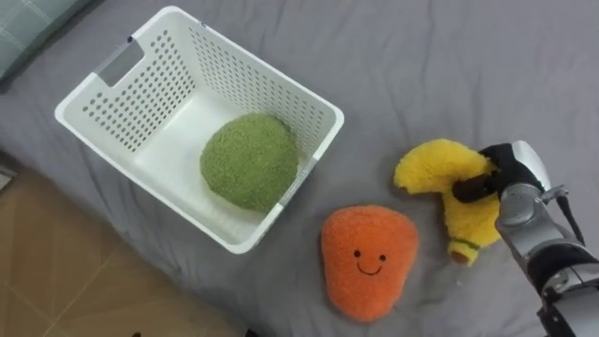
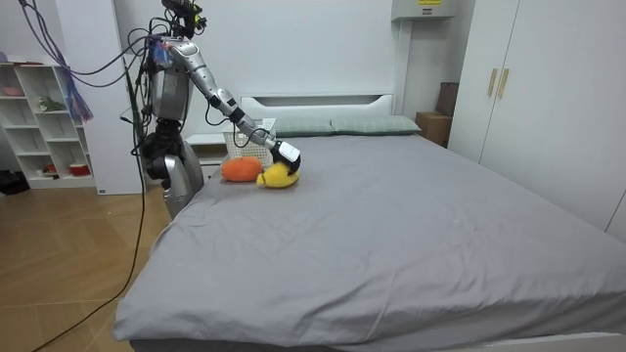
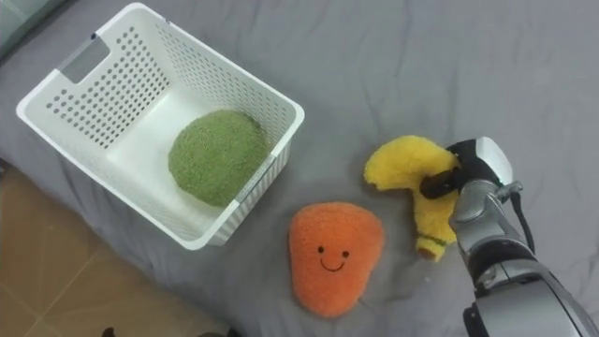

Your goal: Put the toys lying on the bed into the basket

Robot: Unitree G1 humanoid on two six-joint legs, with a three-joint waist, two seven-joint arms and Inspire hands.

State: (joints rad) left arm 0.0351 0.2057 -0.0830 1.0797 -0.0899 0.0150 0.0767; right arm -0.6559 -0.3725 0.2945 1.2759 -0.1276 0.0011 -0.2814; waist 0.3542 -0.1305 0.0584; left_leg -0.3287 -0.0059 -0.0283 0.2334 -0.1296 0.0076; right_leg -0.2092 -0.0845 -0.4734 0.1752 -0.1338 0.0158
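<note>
A yellow plush banana lies on the grey bed, and my right hand is on its right side with dark fingers curled over its bend. An orange plush toy with a smiling face lies just left of the banana, nearer the bed's edge. A white perforated basket stands to the left with a round green plush inside it.
The grey bedsheet stretches free beyond the toys. The wooden floor shows past the bed's near edge at the lower left. In the room view I stand at the bed's side near white shelves, with wardrobes on the room view's right.
</note>
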